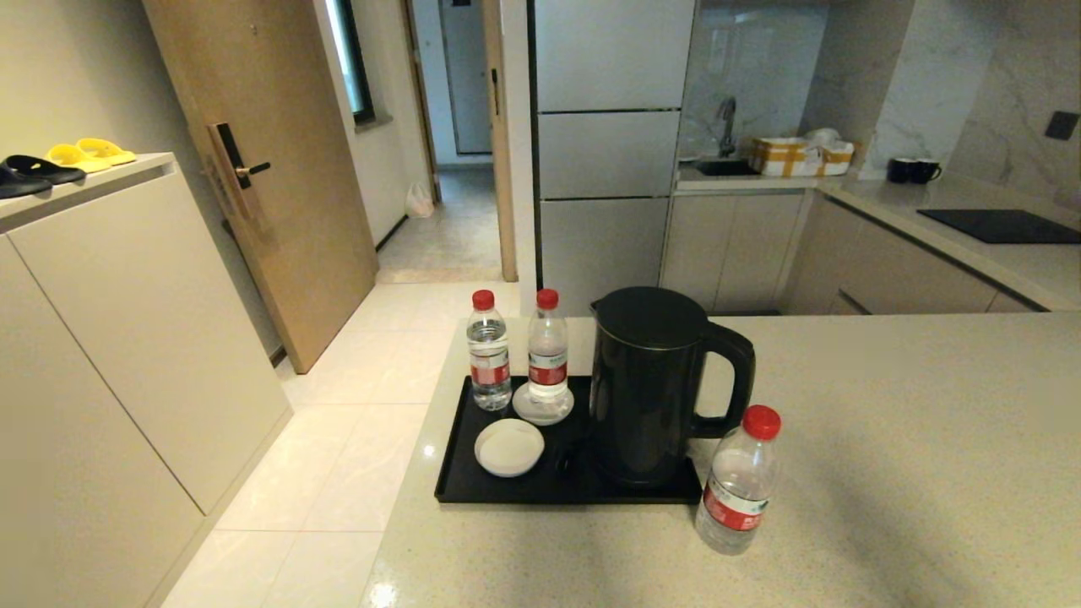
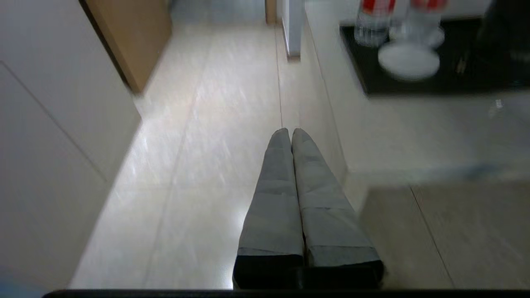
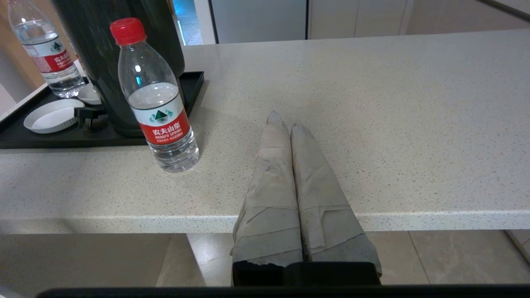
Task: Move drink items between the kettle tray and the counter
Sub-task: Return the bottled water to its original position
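Note:
Two red-capped water bottles [image 1: 490, 355] [image 1: 548, 356] stand at the back left of the black kettle tray [image 1: 460, 485], the right one on a small white dish. A third bottle [image 1: 739, 485] [image 3: 155, 99] stands upright on the beige counter [image 1: 887, 439], just off the tray's front right corner beside the black kettle [image 1: 650, 380]. My right gripper [image 3: 285, 124] is shut and empty, over the counter's near edge, to the right of that bottle. My left gripper [image 2: 290, 133] is shut and empty, high over the floor beside the counter's left end. Neither arm shows in the head view.
A second white dish [image 1: 509, 447] lies at the tray's front left. A white cabinet [image 1: 127, 338] with slippers stands far left across the tiled floor [image 1: 338, 473]. A black cooktop [image 1: 1005, 225] and two dark mugs [image 1: 912, 171] sit on the far right counter.

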You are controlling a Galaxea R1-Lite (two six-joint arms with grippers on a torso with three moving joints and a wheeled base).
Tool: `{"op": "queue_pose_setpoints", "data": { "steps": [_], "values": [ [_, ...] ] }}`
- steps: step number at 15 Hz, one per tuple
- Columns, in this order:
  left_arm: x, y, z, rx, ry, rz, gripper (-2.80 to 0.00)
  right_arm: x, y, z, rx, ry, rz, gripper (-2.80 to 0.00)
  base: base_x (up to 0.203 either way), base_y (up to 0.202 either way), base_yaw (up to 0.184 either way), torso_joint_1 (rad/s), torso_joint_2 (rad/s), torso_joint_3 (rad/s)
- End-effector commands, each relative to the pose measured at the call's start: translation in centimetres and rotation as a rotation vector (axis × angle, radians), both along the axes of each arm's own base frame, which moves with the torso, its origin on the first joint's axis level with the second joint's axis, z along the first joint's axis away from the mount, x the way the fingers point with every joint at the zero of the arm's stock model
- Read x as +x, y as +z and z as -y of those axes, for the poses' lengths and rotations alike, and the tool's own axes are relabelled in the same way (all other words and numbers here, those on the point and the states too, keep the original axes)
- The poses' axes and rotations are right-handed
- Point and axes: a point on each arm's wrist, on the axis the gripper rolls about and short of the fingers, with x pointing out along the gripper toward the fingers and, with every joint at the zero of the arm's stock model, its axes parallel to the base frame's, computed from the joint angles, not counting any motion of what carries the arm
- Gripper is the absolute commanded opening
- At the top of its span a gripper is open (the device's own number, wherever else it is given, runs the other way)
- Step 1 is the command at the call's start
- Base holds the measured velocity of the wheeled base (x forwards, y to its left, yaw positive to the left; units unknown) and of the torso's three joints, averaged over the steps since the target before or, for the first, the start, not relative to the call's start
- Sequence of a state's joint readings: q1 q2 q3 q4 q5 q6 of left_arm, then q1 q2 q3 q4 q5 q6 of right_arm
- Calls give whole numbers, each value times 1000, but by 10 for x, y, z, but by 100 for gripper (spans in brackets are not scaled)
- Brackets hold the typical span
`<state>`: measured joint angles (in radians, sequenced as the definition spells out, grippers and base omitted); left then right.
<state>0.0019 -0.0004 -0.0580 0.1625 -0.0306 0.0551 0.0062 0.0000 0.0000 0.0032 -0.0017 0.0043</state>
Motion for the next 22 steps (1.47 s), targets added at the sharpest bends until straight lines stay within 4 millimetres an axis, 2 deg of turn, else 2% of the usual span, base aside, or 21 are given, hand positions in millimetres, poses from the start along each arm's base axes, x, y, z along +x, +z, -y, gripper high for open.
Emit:
{"op": "queue_pose_setpoints", "data": {
  "steps": [1, 22],
  "values": [
    [5, -4, -1, -9, 27, 53, -280, 0, 0, 0, 0, 0, -3, -280, 0, 0, 0, 0, 0, 0],
    [5, -4, -1, -26, 38, 58, -280, 0, 0, 0, 0, 0, -3, -280, 0, 0, 0, 0, 0, 0]
  ]
}}
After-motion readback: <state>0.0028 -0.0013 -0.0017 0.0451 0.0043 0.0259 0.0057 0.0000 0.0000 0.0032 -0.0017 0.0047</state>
